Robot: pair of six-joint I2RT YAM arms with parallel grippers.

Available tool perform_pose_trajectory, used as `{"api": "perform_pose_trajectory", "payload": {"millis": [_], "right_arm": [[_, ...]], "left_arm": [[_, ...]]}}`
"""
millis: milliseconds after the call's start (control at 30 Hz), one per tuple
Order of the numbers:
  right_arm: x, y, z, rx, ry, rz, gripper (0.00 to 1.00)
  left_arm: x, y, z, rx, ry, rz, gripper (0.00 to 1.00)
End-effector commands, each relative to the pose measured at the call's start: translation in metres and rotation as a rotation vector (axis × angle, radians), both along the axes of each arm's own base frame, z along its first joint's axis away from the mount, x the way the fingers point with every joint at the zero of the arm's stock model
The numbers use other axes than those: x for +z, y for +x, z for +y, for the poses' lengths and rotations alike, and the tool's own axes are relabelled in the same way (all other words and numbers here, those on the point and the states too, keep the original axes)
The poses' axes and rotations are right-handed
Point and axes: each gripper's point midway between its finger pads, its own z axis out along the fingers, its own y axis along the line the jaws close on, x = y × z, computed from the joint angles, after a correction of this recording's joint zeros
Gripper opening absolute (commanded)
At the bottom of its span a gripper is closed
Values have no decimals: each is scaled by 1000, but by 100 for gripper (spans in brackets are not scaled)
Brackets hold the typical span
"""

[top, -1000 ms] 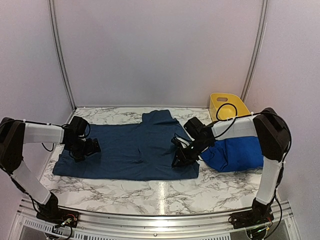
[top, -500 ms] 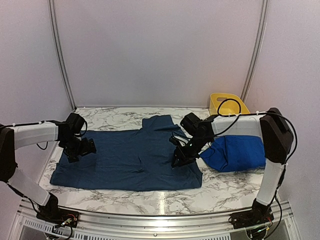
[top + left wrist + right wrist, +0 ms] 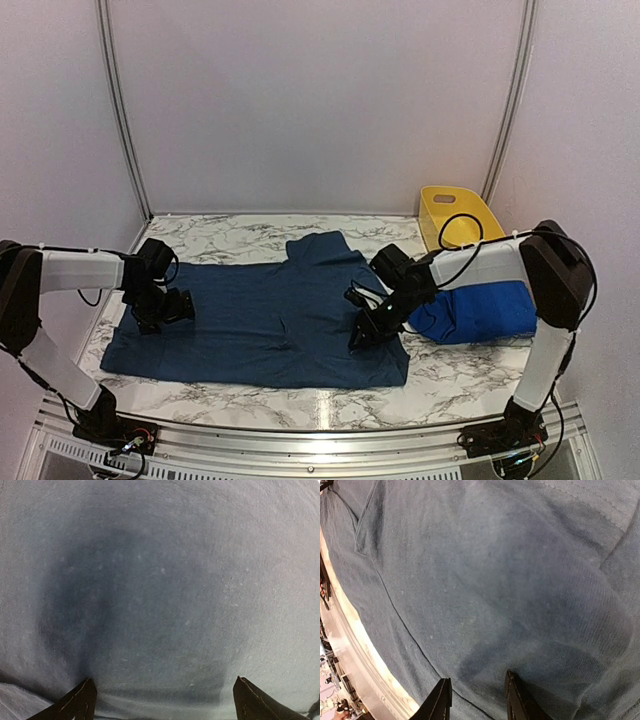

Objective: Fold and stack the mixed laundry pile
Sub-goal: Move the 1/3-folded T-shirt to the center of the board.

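Observation:
The dark denim-blue garment (image 3: 270, 315) lies spread flat on the marble table (image 3: 300, 405). My left gripper (image 3: 166, 305) rests low on its left part, jaws wide open, and the cloth (image 3: 160, 590) fills the left wrist view between the fingertips (image 3: 80, 702). My right gripper (image 3: 366, 335) sits on the garment's right part near its near-right corner, jaws a little apart over flat cloth (image 3: 485, 580), with nothing pinched between them. The bright royal-blue garment (image 3: 485, 310) lies bunched just right of the right gripper. The checked shirt is out of view.
A yellow plastic tub (image 3: 455, 212) stands at the back right corner. The table's near edge (image 3: 350, 645) runs close to the garment's hem in the right wrist view. The metal rail (image 3: 300, 440) runs along the front and white walls enclose the table.
The dark garment has slid toward the near edge and lies flatter. My right gripper moved nearer and slightly right on it. My left gripper shifted left, then nearer a little. The royal-blue garment shows more.

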Motion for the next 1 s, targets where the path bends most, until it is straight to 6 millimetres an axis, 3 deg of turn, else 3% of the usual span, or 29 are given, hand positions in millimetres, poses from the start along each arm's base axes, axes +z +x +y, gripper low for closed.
{"api": "perform_pose_trajectory", "payload": {"millis": [0, 100, 167, 233, 333, 433, 600, 700, 833, 967], "right_arm": [[-22, -48, -32, 8, -115, 128, 38], [-4, -51, -26, 29, -69, 135, 38], [18, -35, -17, 47, -30, 88, 40], [42, -5, -10, 25, 13, 29, 42], [78, 59, -7, -43, 79, -78, 43], [96, 123, -19, -130, 69, -180, 44], [100, 216, -39, -262, 18, -274, 43], [95, 258, -42, -326, 20, -306, 43], [73, 287, -36, -340, 20, -305, 43], [49, 302, -31, -348, 22, -307, 43]], "left_arm": [[-11, -42, -2, -20, -45, 84, 99], [1, -42, -9, -49, -88, 50, 99], [18, -30, -14, -74, -105, -9, 99], [38, -9, -16, -98, -93, -77, 99], [60, 23, -18, -104, -102, -137, 99], [76, 58, -17, -91, -109, -178, 99], [92, 106, -6, -64, -108, -229, 99], [100, 133, 0, -61, -101, -260, 99], [102, 161, 6, -60, -92, -277, 99], [94, 171, 12, -41, -113, -262, 99]]}}
